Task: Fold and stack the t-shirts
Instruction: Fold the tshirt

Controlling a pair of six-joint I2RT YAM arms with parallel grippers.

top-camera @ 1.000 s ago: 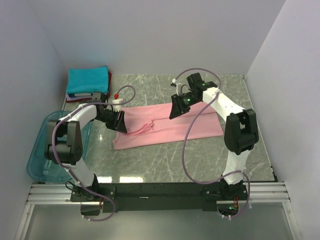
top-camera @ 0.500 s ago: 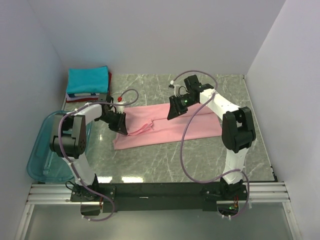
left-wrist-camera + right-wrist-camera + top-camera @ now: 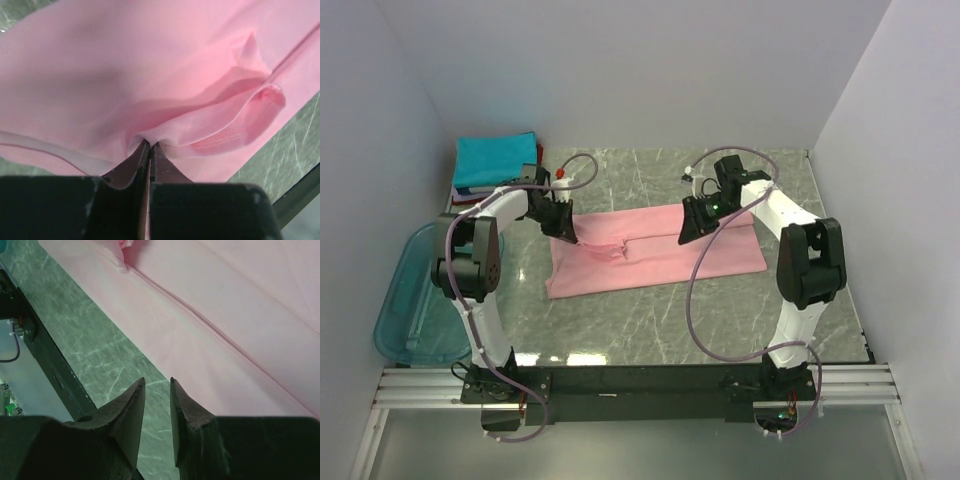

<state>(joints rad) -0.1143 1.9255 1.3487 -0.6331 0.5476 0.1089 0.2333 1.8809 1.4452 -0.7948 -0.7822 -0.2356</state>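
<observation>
The left claw [image 3: 149, 145] has just clenched onto a raised fold of the pink shirt [image 3: 100, 75] — a second ago it stood half open. The right claw [image 3: 156, 385] has shifted outward, parted and empty, with the shirt's edge on the counter [image 3: 100, 350] directly ahead — one grasp is still outstanding before folding.

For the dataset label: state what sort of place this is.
Probably a robotics lab test cell: left arm and right arm bolted to a metal rail, plain white walls around a marble-look table.

The green marbled table [image 3: 720, 320] carries a pink t-shirt [image 3: 660, 257] and a folded stack [image 3: 496, 160].
</observation>
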